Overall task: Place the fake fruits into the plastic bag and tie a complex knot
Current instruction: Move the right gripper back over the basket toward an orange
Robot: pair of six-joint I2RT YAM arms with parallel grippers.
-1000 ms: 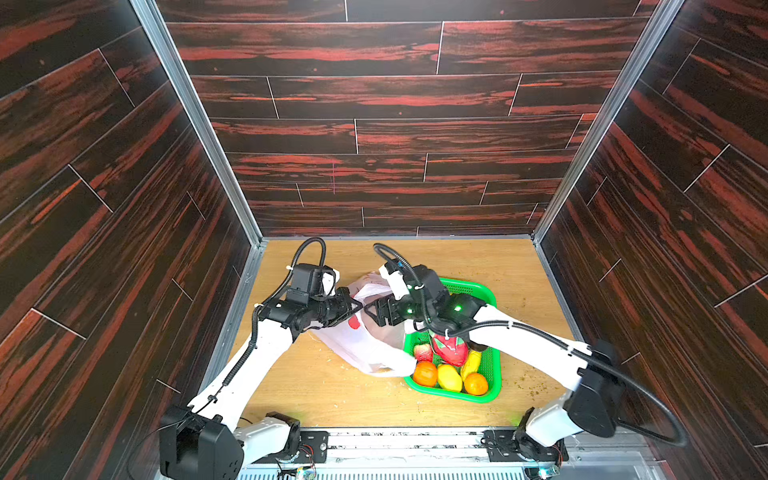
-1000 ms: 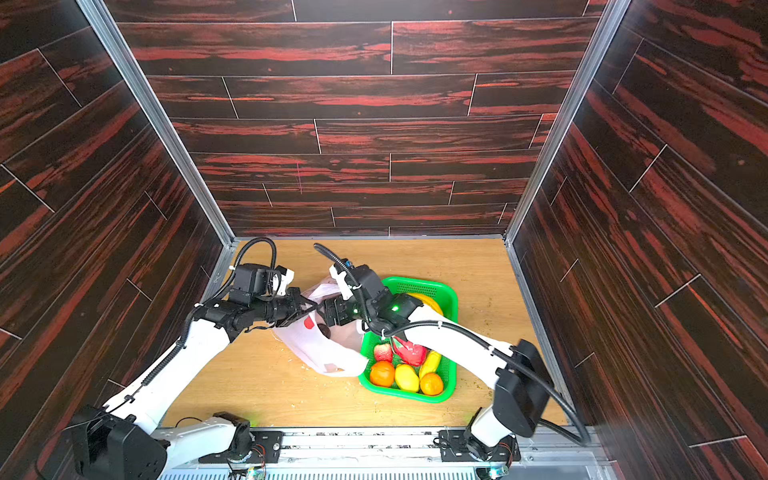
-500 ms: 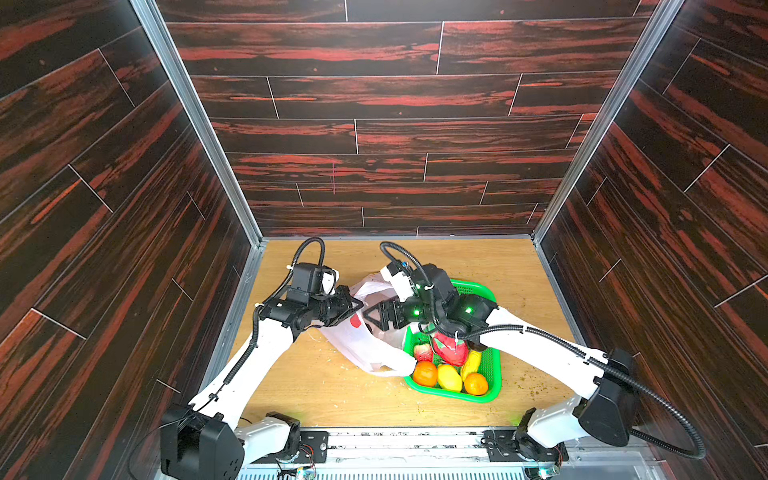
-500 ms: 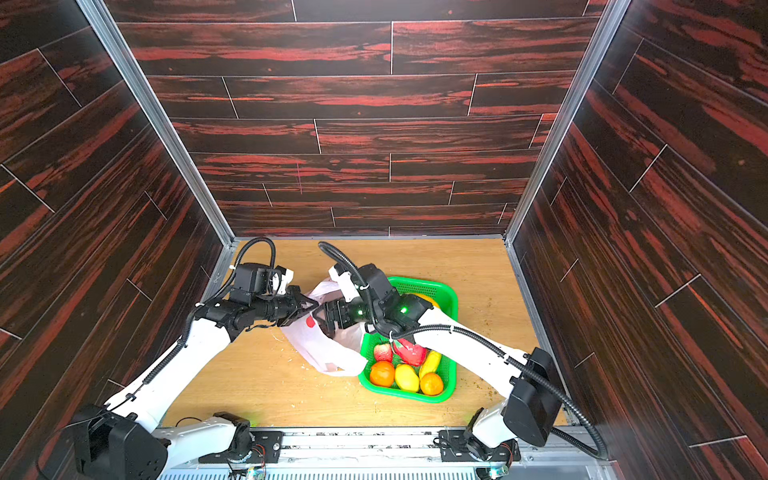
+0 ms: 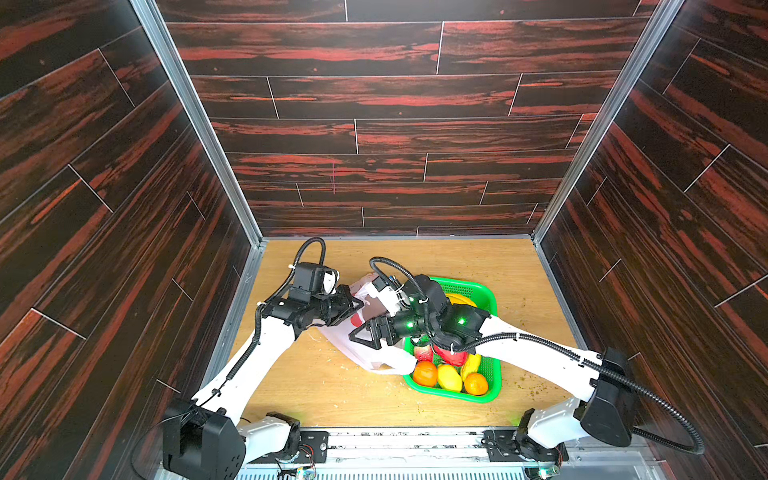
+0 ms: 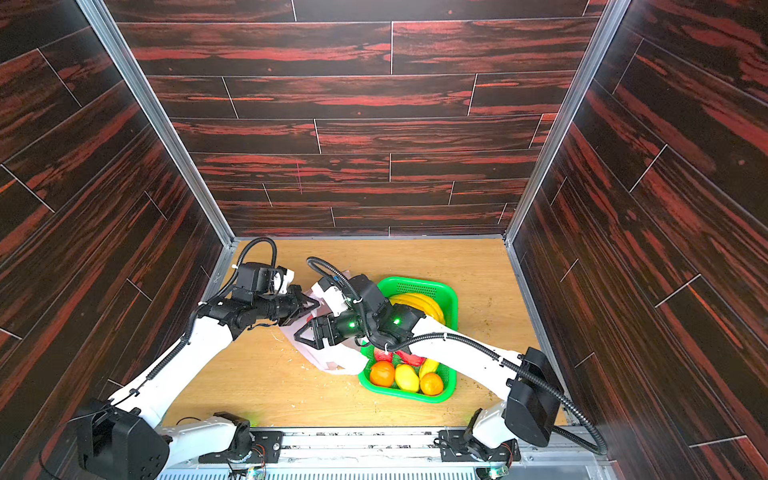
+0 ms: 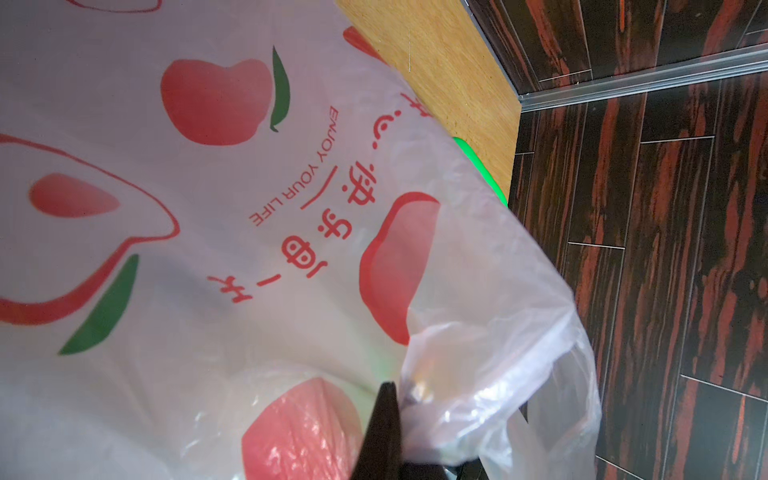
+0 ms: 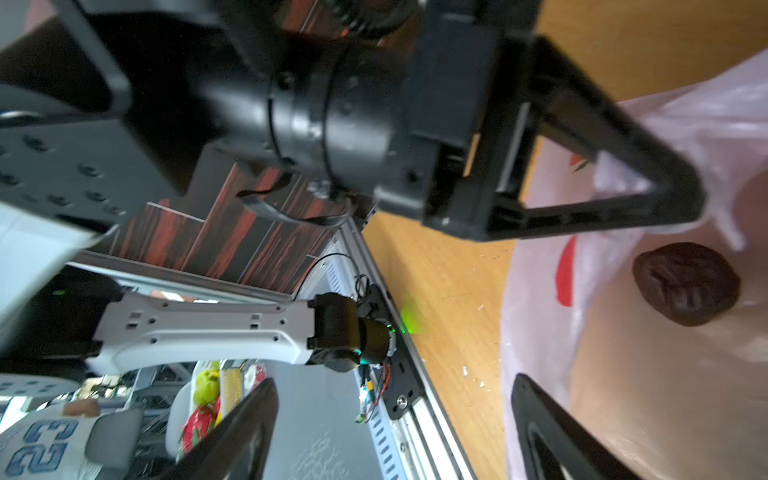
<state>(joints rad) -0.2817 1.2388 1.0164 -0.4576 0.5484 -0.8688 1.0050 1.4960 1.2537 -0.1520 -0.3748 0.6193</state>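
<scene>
3 walls close the cell in: a back wall (image 5: 374, 124), a left wall (image 5: 83, 208) and a right wall (image 5: 685, 208), all of dark wood-grain panels streaked with red and split by thin pale seams. 2 aluminium posts (image 5: 197, 120) stand in the back corners. The counter (image 5: 457, 257) is light oak-coloured board, evenly lit and scattered with small crumbs (image 5: 536, 388). A metal rail (image 5: 415, 440) runs along its front edge.

The right gripper (image 5: 360, 334) has slid away from the green basket (image 5: 493, 300), which is now farther behind it. It hangs higher over the plastic bag (image 5: 376, 358), nearer the table's front edge.
</scene>
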